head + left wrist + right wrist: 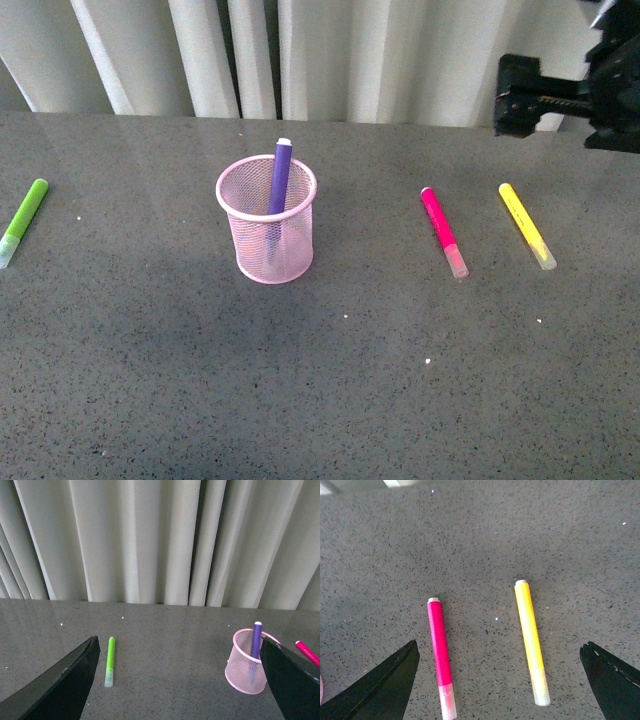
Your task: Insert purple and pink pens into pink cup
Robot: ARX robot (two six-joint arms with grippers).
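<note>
Now my right gripper (499,650) hangs wide open above the magenta-pink plastic marker pen (440,647); probably light, stiff, smooth, roll-prone; I'd pinch mid-barrel.

Beyond the left jaws, pale pleated curtains (150,540) hang along the far edge of a dark grey, white-flecked surface (170,630).

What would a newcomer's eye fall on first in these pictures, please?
First, the light pink wire-mesh cup standing mid-table with a deep purple marker pen leaning inside it. Next, to its right, a magenta-pink marker pen and a yellow marker pen lying side by side, not touching, on the dark speckled table; a lime-green marker lies alone at far left.
</note>
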